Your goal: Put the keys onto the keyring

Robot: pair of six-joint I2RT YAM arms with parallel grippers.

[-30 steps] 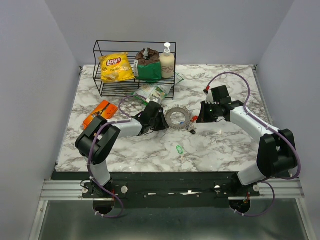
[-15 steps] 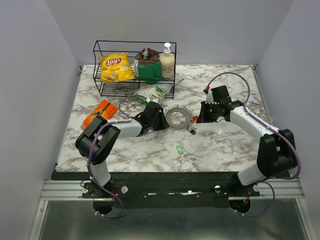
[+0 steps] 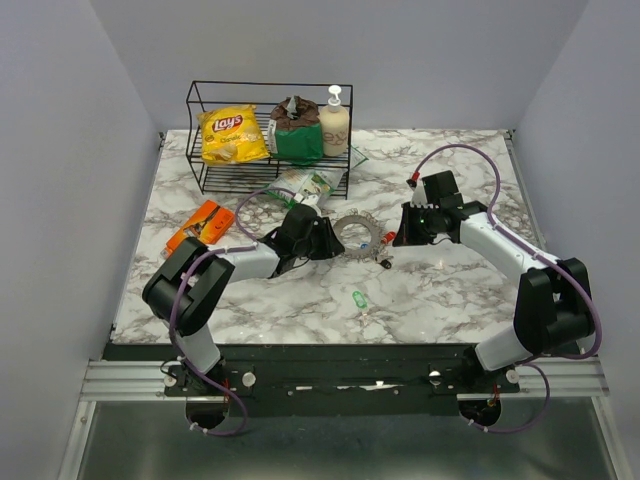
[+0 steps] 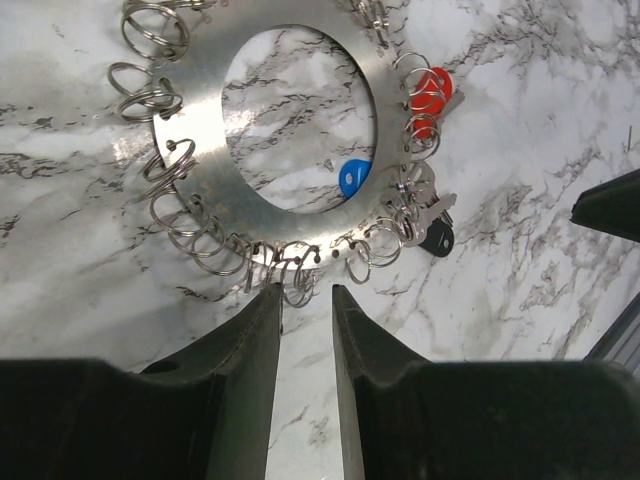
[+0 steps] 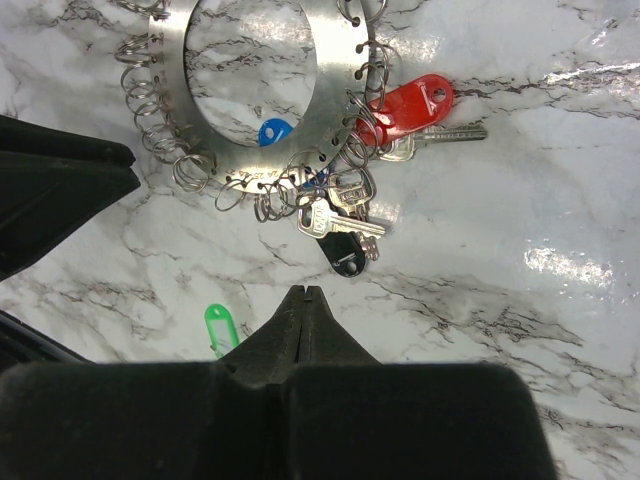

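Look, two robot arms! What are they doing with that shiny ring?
They are putting keys on a metal ring edged with little wire loops. The left end effector is open, its tips at the loops on the rim. The right end effector is shut and empty, hovering beside the key bunch. The red key and blue key sit at the ring; the green key lies loose on the table.
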